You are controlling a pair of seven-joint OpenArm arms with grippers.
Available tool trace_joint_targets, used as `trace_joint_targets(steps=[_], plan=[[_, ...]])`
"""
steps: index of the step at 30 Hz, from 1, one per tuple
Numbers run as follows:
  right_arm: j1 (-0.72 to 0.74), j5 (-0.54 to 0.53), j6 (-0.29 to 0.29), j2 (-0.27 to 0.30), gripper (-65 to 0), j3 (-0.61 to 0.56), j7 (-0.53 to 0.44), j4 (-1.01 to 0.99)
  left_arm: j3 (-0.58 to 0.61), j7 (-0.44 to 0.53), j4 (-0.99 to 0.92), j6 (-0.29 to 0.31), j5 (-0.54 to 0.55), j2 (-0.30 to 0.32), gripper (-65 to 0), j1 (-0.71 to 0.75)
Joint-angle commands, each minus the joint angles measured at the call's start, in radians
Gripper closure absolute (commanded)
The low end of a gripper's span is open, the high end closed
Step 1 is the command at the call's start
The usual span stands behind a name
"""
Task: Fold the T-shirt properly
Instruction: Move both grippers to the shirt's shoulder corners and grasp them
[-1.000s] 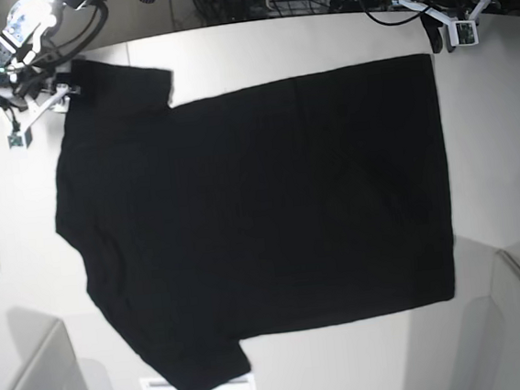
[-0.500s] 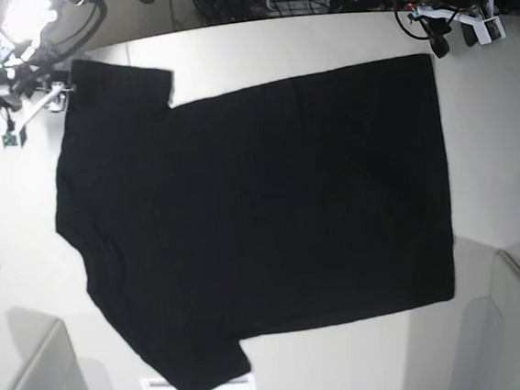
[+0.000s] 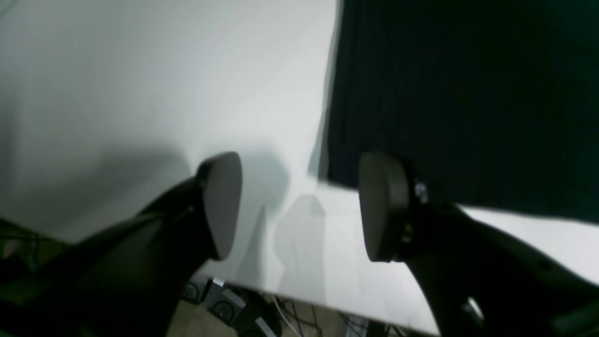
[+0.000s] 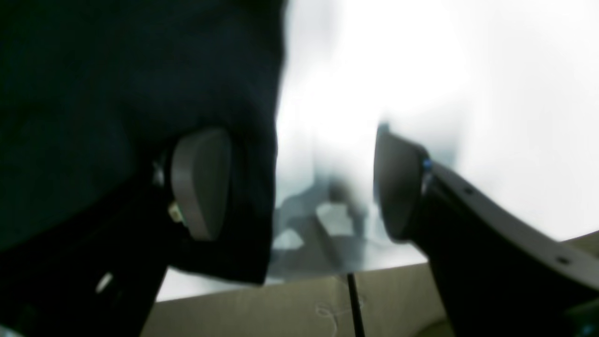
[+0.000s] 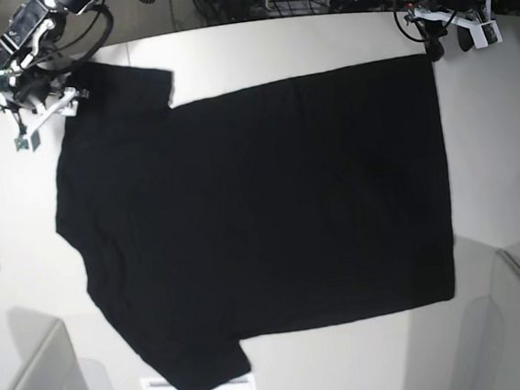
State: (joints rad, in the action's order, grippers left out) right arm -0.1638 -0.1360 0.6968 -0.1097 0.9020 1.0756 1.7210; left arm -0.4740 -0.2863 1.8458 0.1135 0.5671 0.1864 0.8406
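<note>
The white counter carries the black T-shirt spread flat, long axis left-right in the base view. The right gripper, jaws wide, straddles the far sleeve's edge. The left gripper, jaws parted and empty, hovers just beside the far hem corner (nothing gripped).

left tool: black fingers, grey oval pads | right tool: same

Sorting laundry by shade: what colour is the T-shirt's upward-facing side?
Plain black, no print visible; the T-shirt shows best in the base view.
</note>
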Motion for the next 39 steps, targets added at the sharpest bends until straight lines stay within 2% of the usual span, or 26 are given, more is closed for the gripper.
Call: trace_joint_targets(steps=[1, 8, 10, 11, 13, 14, 20, 23, 29, 34, 39], plan=[[0.007, -0.011, 0.001, 0.011, -44.7, -0.017, 0.004, 0.000, -0.009, 0.015, -0.001, 0.005, 0.004, 0.005, -38.5, 0.015], [-0.023, -0.041, 0.001, 0.006, -42.8, -0.090, 0.004, -0.022, -0.009, 0.015, -0.041, 0.008, 0.006, 0.005, -38.5, -0.001], [-0.020, -0.041, 0.001, 0.009, -33.2, -0.088, 0.004, -0.057, -0.007, 0.017, -0.047, 0.008, 0.006, 0.003, -38.5, -0.002], [-0.018, -0.041, 0.001, 0.012, -24.9, -0.088, 0.002, -0.074, -0.004, 0.017, -0.048, 0.008, 0.006, 0.003, -38.5, -0.002], [-0.018, -0.041, 0.001, 0.015, -3.2, -0.088, 0.002, -0.100, -0.002, 0.017, -0.048, 0.008, 0.008, 0.002, -38.5, -0.002], [-0.018, -0.041, 0.001, 0.017, 0.0, -0.088, 0.007, -0.108, -0.002, 0.017, -0.048, 0.008, 0.008, 0.000, -38.5, -0.007], [-0.024, -0.040, 0.001, 0.021, 0.0, -0.096, 0.008, -0.109, 0.002, 0.011, -0.111, 0.008, 0.009, -0.034, -38.7, -0.074], [-0.024, -0.040, 0.001, 0.021, 0.0, -0.094, 0.008, -0.108, 0.005, -0.047, -0.156, 0.010, 0.009, -0.037, -38.7, -0.125], [-0.026, -0.040, 0.001, 0.021, 0.0, -0.097, 0.007, -0.105, 0.021, -0.087, -0.162, 0.010, 0.009, -0.063, -47.4, -0.188], [-0.026, -0.040, 0.001, 0.021, 0.0, -0.097, 0.005, -0.103, 0.082, -0.087, -0.166, 0.010, 0.009, -0.058, -43.9, -0.188], [-0.026, -0.040, 0.001, 0.021, 0.0, -0.097, 0.004, -0.103, 0.119, -0.087, -0.165, 0.010, 0.009, -0.061, -34.7, -0.175]])
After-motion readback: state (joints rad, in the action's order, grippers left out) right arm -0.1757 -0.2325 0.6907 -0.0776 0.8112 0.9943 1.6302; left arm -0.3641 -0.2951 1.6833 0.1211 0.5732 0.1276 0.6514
